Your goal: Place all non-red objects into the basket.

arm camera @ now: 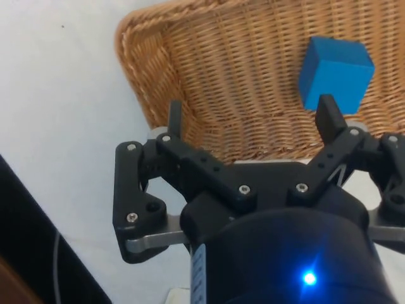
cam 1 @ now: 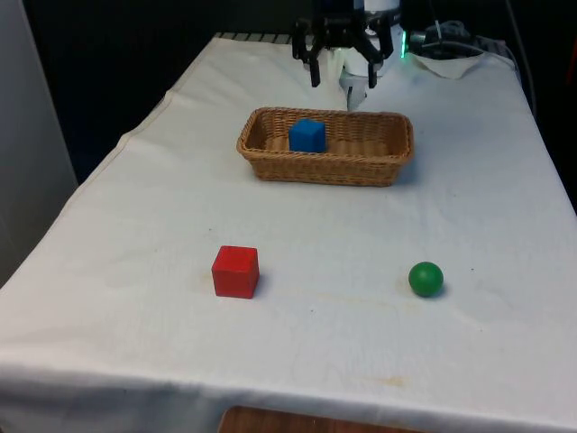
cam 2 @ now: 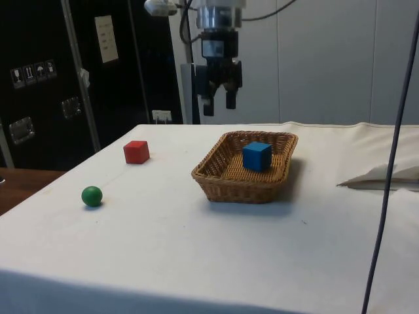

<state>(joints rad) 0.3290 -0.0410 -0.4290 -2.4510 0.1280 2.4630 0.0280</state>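
Note:
A blue cube (cam 1: 307, 135) (cam 2: 256, 156) (arm camera: 334, 73) lies inside the wicker basket (cam 1: 379, 167) (cam 2: 216, 175) (arm camera: 209, 63), towards the front view's left end. My gripper (cam 1: 343, 79) (cam 2: 219, 104) (arm camera: 251, 114) hangs open and empty above the basket's near edge. A red cube (cam 1: 235, 271) (cam 2: 136, 152) sits on the cloth near the front, left of centre in the front view. A green ball (cam 1: 425, 279) (cam 2: 91, 195) rests on the cloth at the front view's right, level with the red cube.
The table's white cloth (cam 1: 135, 271) runs wide around the basket. Crumpled white material (cam 1: 451, 61) (cam 2: 386, 176) lies at the far right of the front view, near the robot's base. A dark cable (cam 2: 393, 157) hangs down in the side view.

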